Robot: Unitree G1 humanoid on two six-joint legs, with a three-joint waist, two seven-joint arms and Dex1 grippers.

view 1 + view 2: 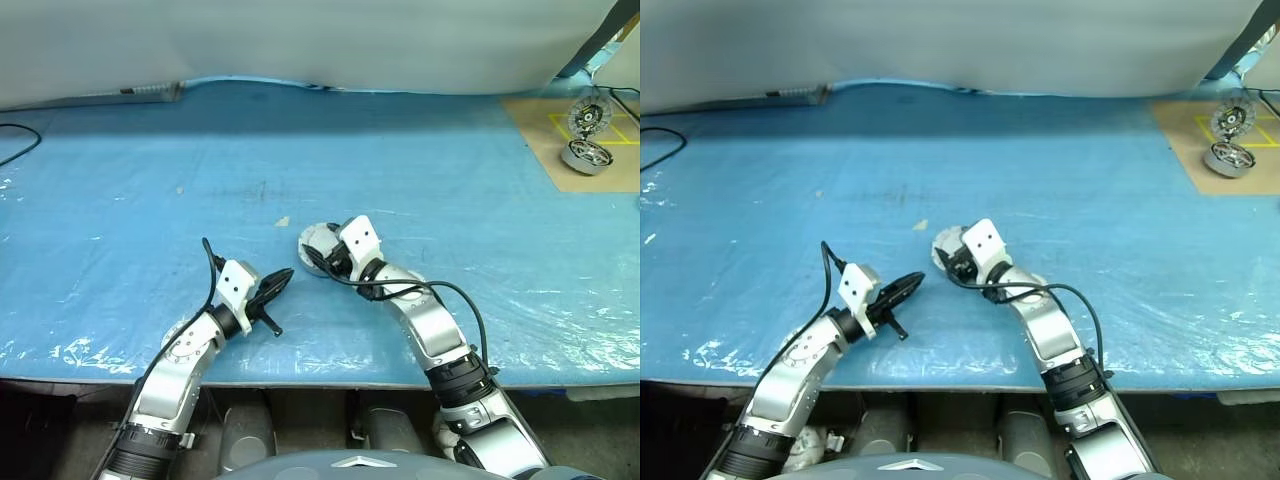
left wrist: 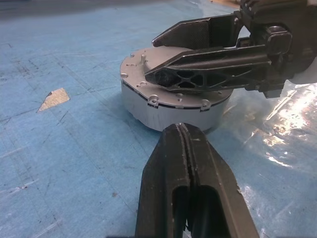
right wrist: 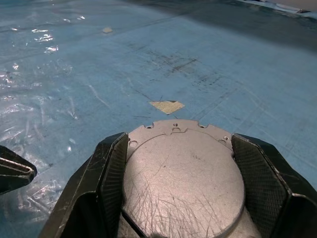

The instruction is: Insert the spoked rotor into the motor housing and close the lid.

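Observation:
The motor housing [image 1: 312, 243] is a squat silver-grey can on the blue table, seen from the side in the left wrist view [image 2: 163, 111]. Its lid [image 3: 183, 173], plain scratched grey metal, lies flat and closed on top. My right gripper [image 3: 181, 141] straddles the housing, one black finger [image 3: 109, 168] pressed against each side of the rim. My left gripper [image 2: 181, 129] is shut on nothing. It points at the housing's near wall from a short way off, a little to the housing's left [image 1: 286, 277]. The spoked rotor is hidden.
A small tan scrap of tape [image 1: 283, 222] lies on the blue plastic sheet [image 1: 150, 180] just beyond the housing. At the far right, a cardboard sheet [image 1: 540, 130] carries two other round metal motor parts [image 1: 587, 155]. A black cable [image 1: 15, 140] crosses the far left edge.

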